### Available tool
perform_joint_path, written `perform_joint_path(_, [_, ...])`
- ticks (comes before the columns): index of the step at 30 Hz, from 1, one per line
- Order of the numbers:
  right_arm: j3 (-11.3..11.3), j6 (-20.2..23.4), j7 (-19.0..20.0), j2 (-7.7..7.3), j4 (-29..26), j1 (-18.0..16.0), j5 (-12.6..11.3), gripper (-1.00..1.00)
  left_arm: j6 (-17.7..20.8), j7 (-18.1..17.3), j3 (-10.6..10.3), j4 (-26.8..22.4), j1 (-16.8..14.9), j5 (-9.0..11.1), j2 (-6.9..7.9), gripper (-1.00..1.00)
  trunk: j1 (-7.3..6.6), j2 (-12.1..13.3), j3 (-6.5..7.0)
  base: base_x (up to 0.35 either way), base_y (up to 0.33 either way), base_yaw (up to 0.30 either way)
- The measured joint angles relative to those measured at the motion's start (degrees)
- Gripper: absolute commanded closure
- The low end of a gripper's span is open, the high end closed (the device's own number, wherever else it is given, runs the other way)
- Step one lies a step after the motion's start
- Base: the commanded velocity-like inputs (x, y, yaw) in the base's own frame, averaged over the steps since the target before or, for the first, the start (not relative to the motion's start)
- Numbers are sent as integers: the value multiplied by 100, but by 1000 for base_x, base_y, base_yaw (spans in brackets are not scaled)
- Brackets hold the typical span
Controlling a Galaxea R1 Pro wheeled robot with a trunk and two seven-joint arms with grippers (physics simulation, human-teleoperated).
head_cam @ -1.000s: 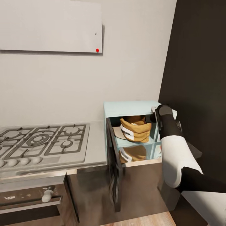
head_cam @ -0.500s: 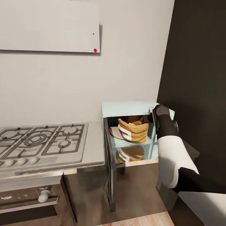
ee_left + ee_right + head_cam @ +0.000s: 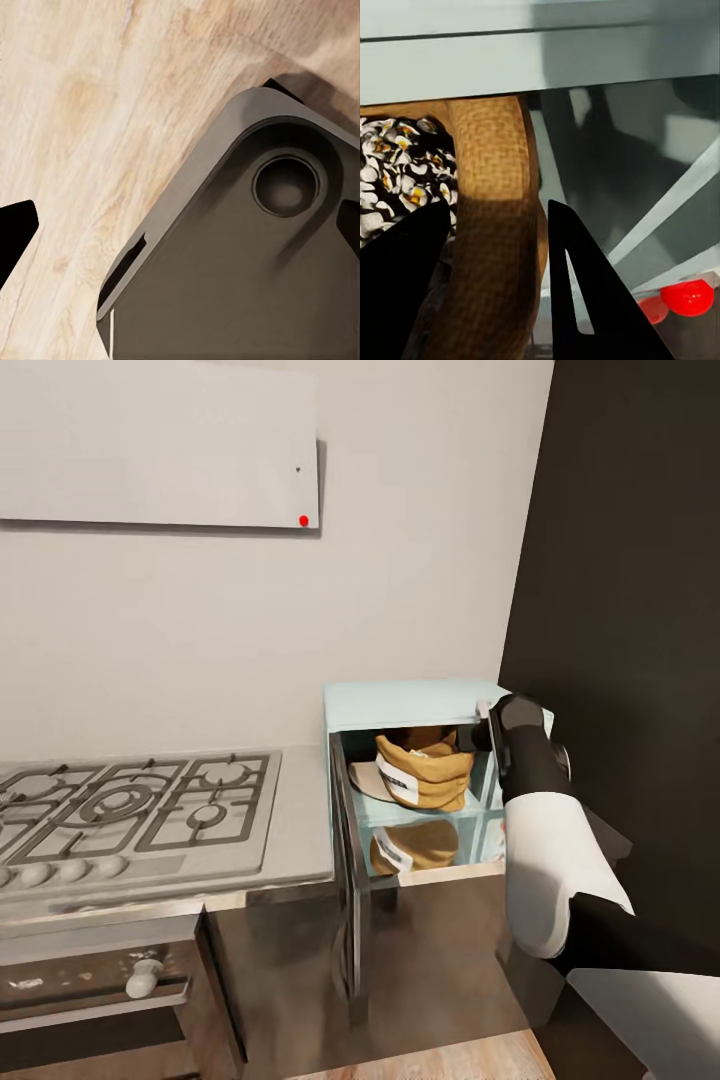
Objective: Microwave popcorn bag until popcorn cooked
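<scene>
While the right gripper (image 3: 491,289) straddles its rolled rim, fingers apart and not yet clamped, the squat tan woven paper popcorn bag (image 3: 425,770) sits inside the open mint-blue box microwave (image 3: 410,705). Likely light and crushable, it suits a gentle rim pinch.

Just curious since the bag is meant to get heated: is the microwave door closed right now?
No, the microwave door hangs open toward the stove side, and the popcorn bag sits in plain view inside the cavity.
</scene>
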Motion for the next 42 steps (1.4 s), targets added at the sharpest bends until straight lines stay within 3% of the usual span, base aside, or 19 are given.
perform_joint_path(2, [1,1,0,0,0,0,-1,100,0,0,0,3,0,0,-1,-100,0,0,0,-1,0,0])
perform_joint_path(3, [2,1,-2,-1,0,0,-3,-100,0,0,0,4,0,0,-1,-100,0,0,0,0,0,0])
perform_joint_path(4, [345,60,181,1,-8,0,-474,-100,-1,0,-2,4,-2,0,-1,-100,0,-2,-1,0,0,0])
perform_joint_path(7, [345,100,398,6,-301,1,-473,-100,0,0,-2,4,-3,0,-1,-100,0,-2,-1,0,0,0])
perform_joint_path(13, [354,100,454,6,-354,1,-471,-100,-1,0,-3,6,-2,0,-1,-100,0,-2,-2,-10,0,0])
perform_joint_path(30, [337,100,458,-68,-449,-18,-402,-100,0,0,-2,6,-2,-5,-8,-100,2,-2,-2,-288,0,0])
perform_joint_path(32, [339,85,515,-63,-457,299,-440,-100,-1,0,-7,6,-2,-1,-2,-100,1,-1,-3,-24,0,0])
perform_joint_path(34, [338,-343,970,-63,-483,903,-459,-100,0,0,-9,6,-2,-2,-1,-100,0,-1,-3,-5,0,0])
perform_joint_path(36, [340,-1012,1712,-62,-494,1247,-474,-100,-1,0,-9,6,-2,-4,-1,-100,0,-2,-2,-1,0,0])
perform_joint_path(38, [341,-1505,2481,-57,-518,1457,-472,-100,0,0,-10,6,-3,-1,-1,-100,0,-2,-2,0,0,0])
perform_joint_path(42, [212,-1756,3022,-54,-530,1574,-598,-100,-1,0,-9,6,-2,0,-1,-100,0,-2,-2,0,0,0])
